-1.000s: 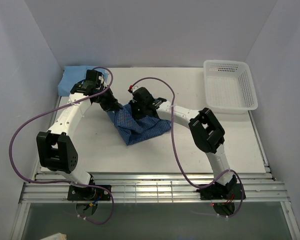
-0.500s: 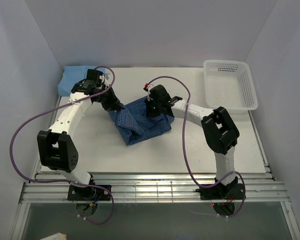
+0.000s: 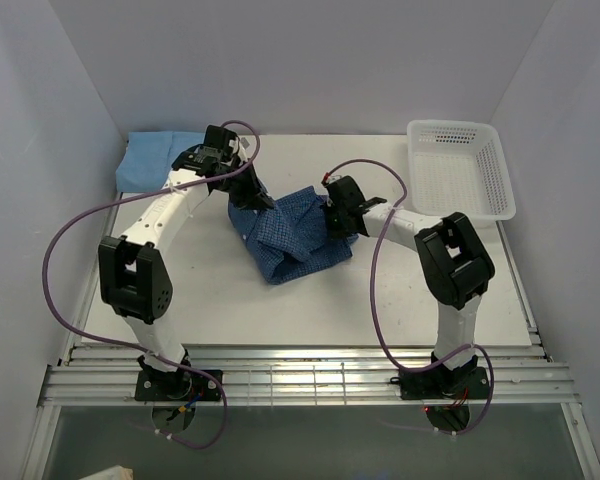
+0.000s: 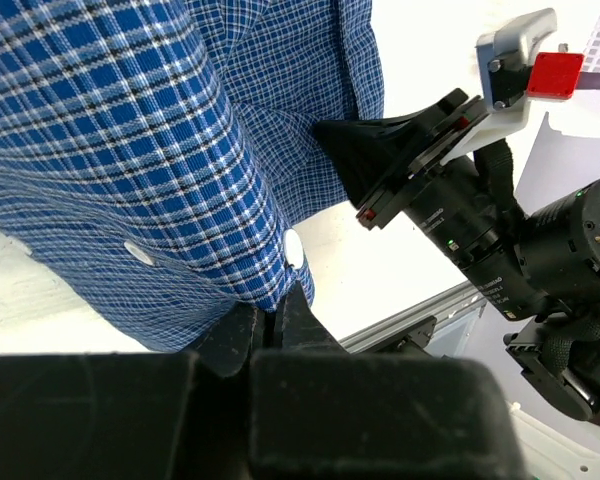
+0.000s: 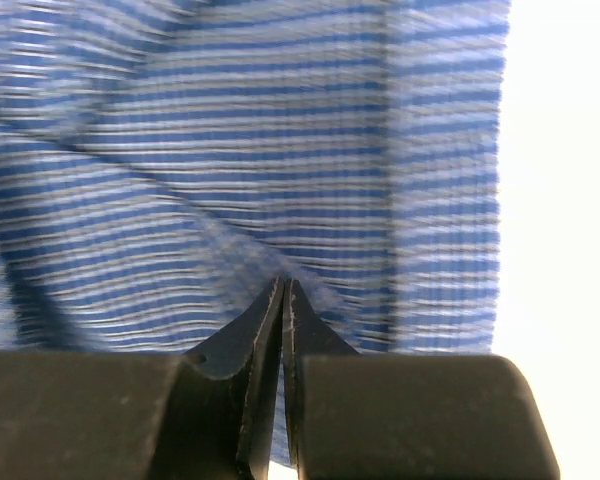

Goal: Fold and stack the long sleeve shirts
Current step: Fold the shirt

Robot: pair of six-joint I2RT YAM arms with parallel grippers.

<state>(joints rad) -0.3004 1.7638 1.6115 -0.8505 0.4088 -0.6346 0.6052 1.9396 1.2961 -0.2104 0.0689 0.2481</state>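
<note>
The dark blue checked shirt [image 3: 290, 235] lies bunched in the middle of the table, held at two ends. My left gripper [image 3: 252, 198] is shut on its left edge, next to a white button [image 4: 293, 248]. The shirt fills the left half of the left wrist view [image 4: 130, 150]. My right gripper [image 3: 332, 222] is shut on the shirt's right edge, and the cloth fills the right wrist view [image 5: 280, 150]. The plain light blue shirt [image 3: 155, 158] lies folded at the back left corner, apart from both grippers.
A white mesh basket [image 3: 458, 170] stands at the back right. White walls close in on the left, the right and the back. The metal rail [image 3: 300, 375] with the arm bases runs along the near edge.
Both grippers have moved to the right with the checked shirt, and it is pulled wider between them. The left arm has stretched further out over the table.
</note>
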